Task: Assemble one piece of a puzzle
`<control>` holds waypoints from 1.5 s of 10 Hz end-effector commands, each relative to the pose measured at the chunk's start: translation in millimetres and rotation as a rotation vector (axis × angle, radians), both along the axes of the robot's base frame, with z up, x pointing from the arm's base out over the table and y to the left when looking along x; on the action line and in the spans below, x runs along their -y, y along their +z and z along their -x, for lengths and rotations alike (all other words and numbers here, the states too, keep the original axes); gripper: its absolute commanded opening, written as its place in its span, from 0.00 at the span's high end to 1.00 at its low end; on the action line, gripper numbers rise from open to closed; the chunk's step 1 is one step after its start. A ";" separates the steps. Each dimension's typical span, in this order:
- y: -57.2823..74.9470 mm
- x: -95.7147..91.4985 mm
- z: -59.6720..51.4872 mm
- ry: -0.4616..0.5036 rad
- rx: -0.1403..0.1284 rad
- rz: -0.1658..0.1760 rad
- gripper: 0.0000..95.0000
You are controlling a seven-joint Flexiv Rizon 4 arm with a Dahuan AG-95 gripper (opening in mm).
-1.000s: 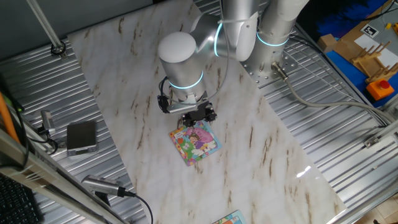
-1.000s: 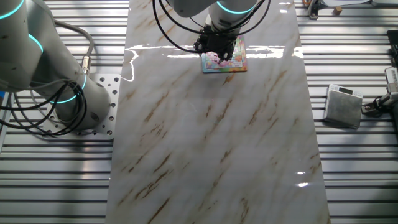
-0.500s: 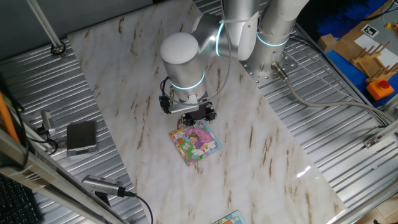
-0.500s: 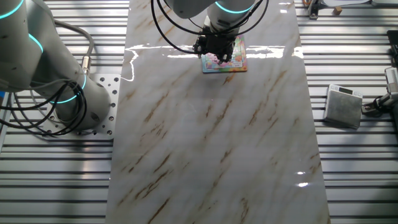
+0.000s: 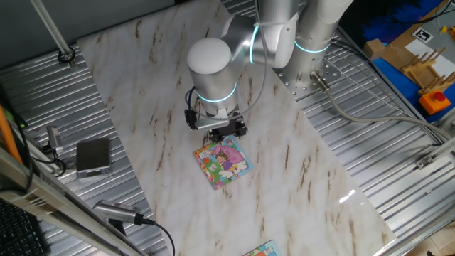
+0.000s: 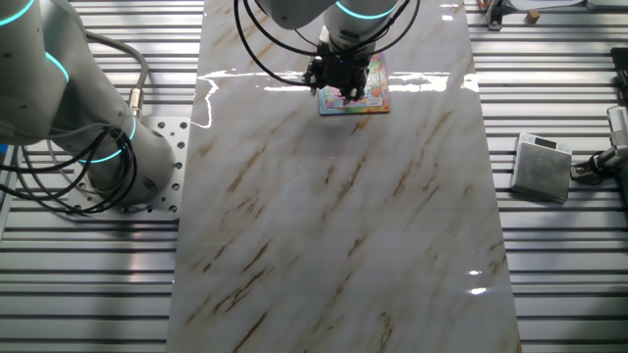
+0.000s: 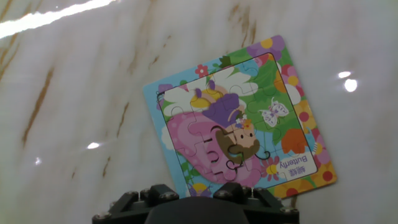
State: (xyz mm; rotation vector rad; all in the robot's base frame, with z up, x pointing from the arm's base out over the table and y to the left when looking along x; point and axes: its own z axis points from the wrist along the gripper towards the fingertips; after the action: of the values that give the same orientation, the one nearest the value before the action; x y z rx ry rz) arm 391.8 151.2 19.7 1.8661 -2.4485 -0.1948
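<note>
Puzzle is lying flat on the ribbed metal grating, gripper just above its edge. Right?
Not quite. The puzzle lies flat on the marble tabletop, not on the metal grating, which only flanks the marble. Both fixed views show this. The gripper is indeed just above the puzzle's edge.
</note>
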 end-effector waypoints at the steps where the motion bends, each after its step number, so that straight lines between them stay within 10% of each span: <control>1: -3.0 -0.6 -1.6 -0.003 0.002 0.002 0.20; 15: -7.7 -2.4 0.5 -0.001 -0.001 0.003 0.20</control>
State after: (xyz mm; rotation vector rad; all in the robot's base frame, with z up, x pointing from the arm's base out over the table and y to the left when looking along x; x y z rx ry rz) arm 391.1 153.4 11.8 1.8620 -2.4472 -0.1917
